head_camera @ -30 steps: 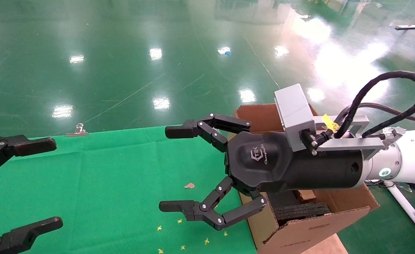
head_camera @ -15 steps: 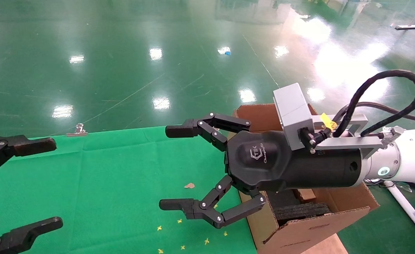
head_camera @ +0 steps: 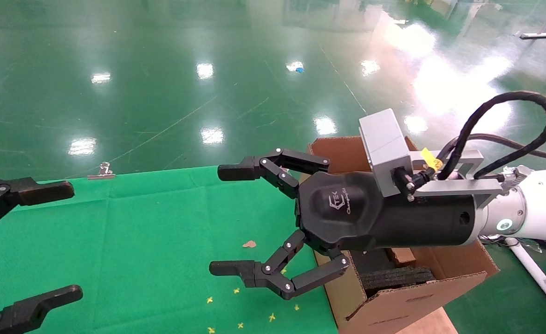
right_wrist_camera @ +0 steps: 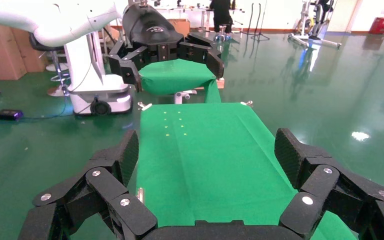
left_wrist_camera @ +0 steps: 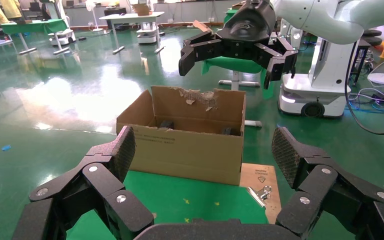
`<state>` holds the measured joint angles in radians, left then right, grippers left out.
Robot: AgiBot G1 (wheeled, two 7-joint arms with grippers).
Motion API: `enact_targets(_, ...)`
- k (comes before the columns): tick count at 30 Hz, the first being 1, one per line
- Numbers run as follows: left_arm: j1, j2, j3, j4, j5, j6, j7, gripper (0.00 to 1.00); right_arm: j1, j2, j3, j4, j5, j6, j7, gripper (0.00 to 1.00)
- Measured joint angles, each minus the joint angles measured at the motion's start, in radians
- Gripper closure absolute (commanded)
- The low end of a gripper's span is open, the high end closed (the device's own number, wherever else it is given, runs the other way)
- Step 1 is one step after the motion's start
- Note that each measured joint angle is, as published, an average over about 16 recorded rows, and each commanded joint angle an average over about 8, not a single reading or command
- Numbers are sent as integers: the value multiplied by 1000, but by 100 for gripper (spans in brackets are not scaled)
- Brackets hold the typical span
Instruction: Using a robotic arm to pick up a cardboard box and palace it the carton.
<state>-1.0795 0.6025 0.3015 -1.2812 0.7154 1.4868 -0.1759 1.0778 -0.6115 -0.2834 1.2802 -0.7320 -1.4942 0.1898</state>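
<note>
the left end effector (head_camera: 24, 246) hangs at the left edge of the green-covered surface (head_camera: 152, 241), its fingers spread wide and empty. no small cardboard box shows on the cloth in any view; only a brown scrap (head_camera: 249, 244) and a few yellow specks lie there, with a metal clip (head_camera: 101, 172) at the far edge. further right, the right end effector (head_camera: 229, 220) on the robotic arm (head_camera: 537, 206) hovers above the cloth with its fingers wide apart, holding nothing, its black body over the near wall of the carton (head_camera: 407, 301). the carton stands just beside the right end of the surface, brown and corrugated, flaps upright, one torn ragged, black foam blocks (head_camera: 396, 276) inside. a small brown piece (head_camera: 402, 255) lies in it, mostly hidden by the arm; i cannot tell whether that is the box. such a box would likely be light and stiff, best taken across its narrow sides.
</note>
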Motion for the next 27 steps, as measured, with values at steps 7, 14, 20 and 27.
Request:
enact_targets(7, 0, 0, 0, 0, 0, 0, 0, 0, 0, 0, 0, -1, 0, 0, 0, 0)
enact_targets(14, 0, 0, 0, 0, 0, 0, 0, 0, 1, 0, -1, -1, -1, 1, 0, 0)
enact_targets(20, 0, 0, 0, 0, 0, 0, 0, 0, 1, 0, -1, -1, -1, 1, 0, 0)
enact_targets(27, 0, 0, 0, 0, 0, 0, 0, 0, 1, 0, -1, -1, -1, 1, 0, 0)
